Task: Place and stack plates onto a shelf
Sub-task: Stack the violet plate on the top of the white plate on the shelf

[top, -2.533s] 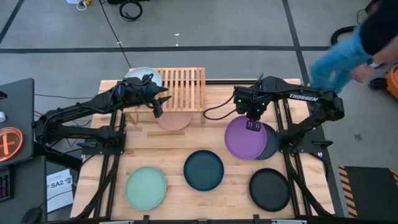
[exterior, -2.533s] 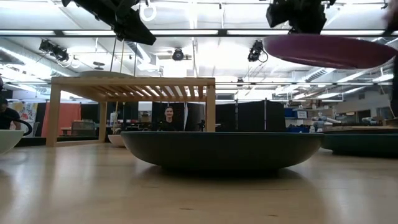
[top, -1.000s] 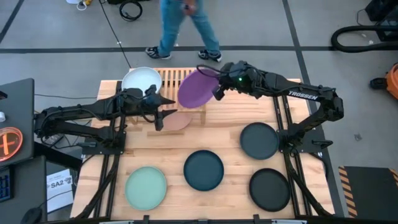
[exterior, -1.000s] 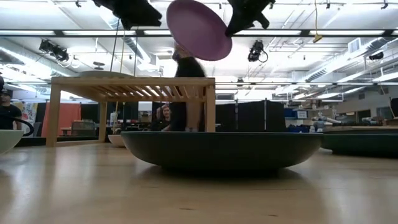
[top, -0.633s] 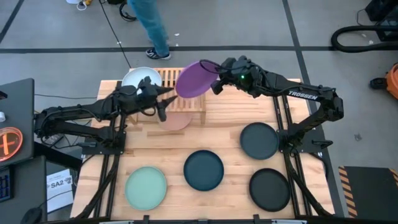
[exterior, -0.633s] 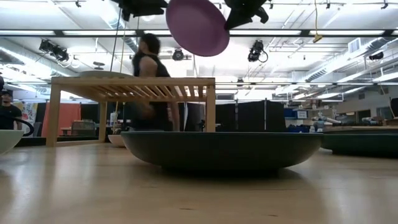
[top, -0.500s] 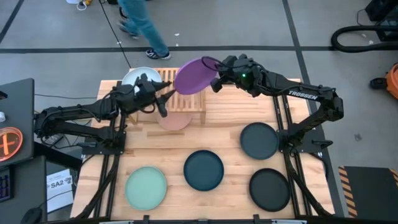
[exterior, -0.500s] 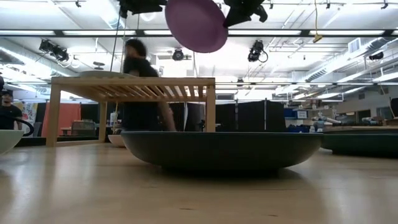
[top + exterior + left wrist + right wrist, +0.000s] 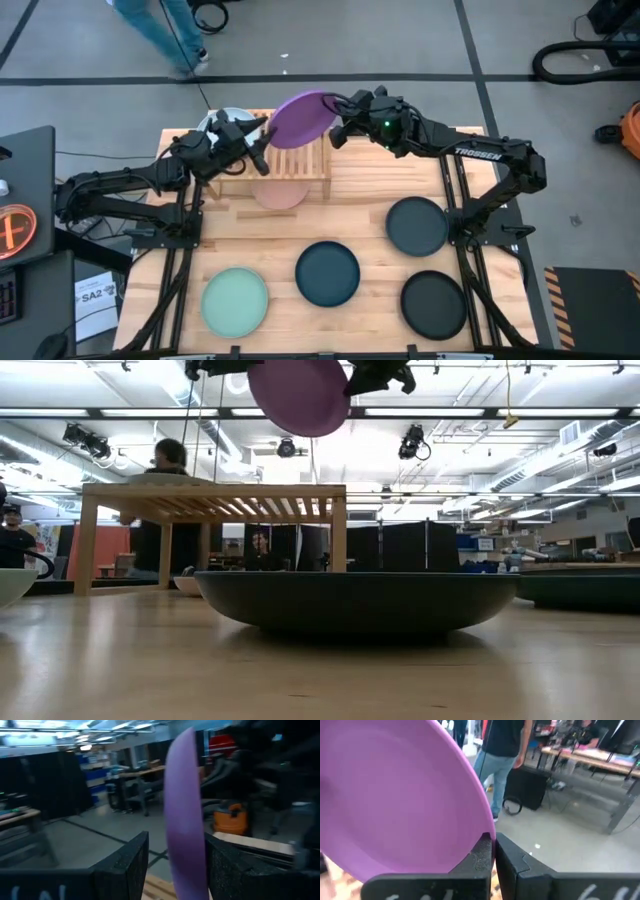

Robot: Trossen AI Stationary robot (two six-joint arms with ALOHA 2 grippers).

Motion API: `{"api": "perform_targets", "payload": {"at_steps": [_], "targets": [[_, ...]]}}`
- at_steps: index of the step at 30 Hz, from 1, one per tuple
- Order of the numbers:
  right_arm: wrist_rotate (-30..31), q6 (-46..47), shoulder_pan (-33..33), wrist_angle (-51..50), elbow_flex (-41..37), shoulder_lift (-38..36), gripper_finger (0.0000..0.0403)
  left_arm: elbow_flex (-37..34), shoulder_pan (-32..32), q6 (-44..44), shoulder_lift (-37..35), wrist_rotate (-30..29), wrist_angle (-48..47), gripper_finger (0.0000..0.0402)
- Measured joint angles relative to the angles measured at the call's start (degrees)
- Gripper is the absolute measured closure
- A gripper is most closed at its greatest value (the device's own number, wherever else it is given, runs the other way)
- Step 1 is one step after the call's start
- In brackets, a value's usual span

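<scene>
Purple plate handover above the shelf.
My right pincer was clamped on its stiff, light rim; left pincer gaped around the opposite edge.

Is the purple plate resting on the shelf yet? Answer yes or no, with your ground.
No: the low view shows the purple plate held in the air by the right gripper, clear above the shelf.

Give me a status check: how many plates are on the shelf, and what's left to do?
Done: one pale plate lies on the shelf. In hand: the right gripper holds the purple plate by its rim above the shelf, with the left gripper open around its other edge. Left: the pink plate under the shelf's front, plus the mint, dark teal, dark grey and black plates on the table.
</scene>
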Motion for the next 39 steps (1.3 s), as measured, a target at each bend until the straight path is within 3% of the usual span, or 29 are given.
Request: {"api": "perform_targets", "payload": {"at_steps": [4,8,15,21,33,39], "targets": [[0.02,-0.2,0.55,0.4,-0.02,0.05,0.0389,0.0,1.04,0.15,0.02,-5.05,-0.35,0.0228],[-0.11,-0.19,0.74,0.92,-0.02,0.09,0.0389,0.0,2.21,0.13,0.02,-6.21,-0.34,0.0243],[-3.97,0.3,0.73,1.0,-0.02,0.09,0.0384,0.0,3.03,0.1,0.02,-6.39,-0.31,0.0313],[-5.49,0.28,0.85,0.72,-0.02,0.04,0.0354,0.0,3.18,-0.03,0.02,-7.26,-0.13,0.0379],[-12.42,-1.11,0.52,-0.22,-0.02,-0.17,0.0294,0.0,3.05,0.17,0.07,-7.33,-0.73,0.0373],[-13.42,-3.01,0.25,-7.25,0.0,-1.34,0.0244,0.0,3.08,1.28,0.02,-7.77,-0.67,0.0377]]}}
